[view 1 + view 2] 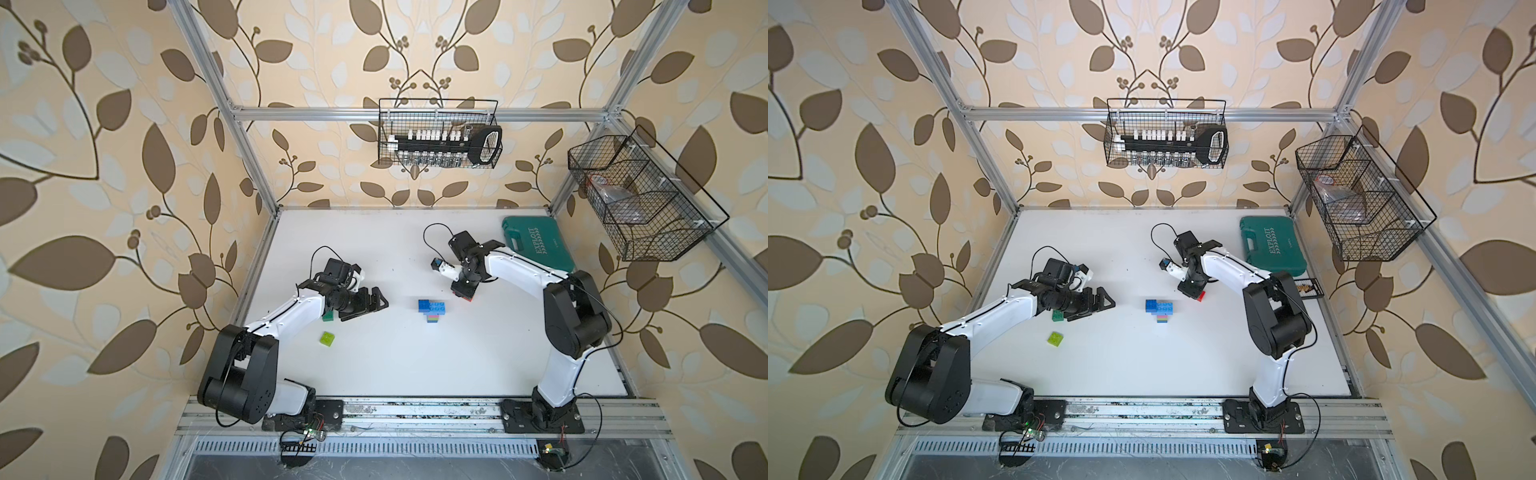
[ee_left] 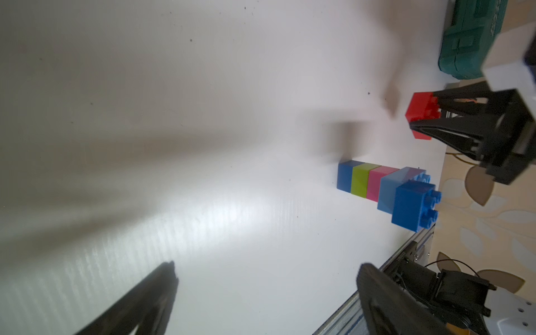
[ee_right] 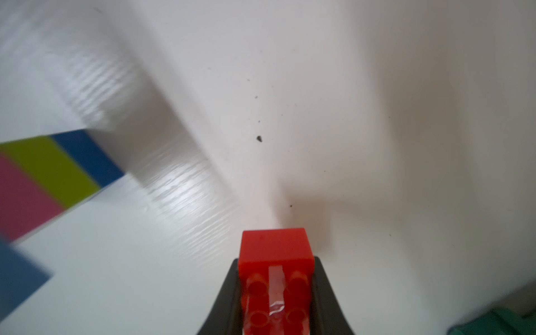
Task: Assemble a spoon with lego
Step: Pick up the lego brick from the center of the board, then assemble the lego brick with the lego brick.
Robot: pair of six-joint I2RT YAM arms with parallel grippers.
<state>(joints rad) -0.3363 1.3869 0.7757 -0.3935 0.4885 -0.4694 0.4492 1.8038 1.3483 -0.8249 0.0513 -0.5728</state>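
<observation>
While my right gripper was clamped on a red brick, the half-built spoon lay mid-bench just beside it. My left gripper hung with jaws wide apart nearer the left edge, beside a dark green brick.

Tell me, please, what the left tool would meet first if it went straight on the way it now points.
Probably the bare table top: the open left tool points mostly down at it, with the partly built spoon off to the side.
</observation>
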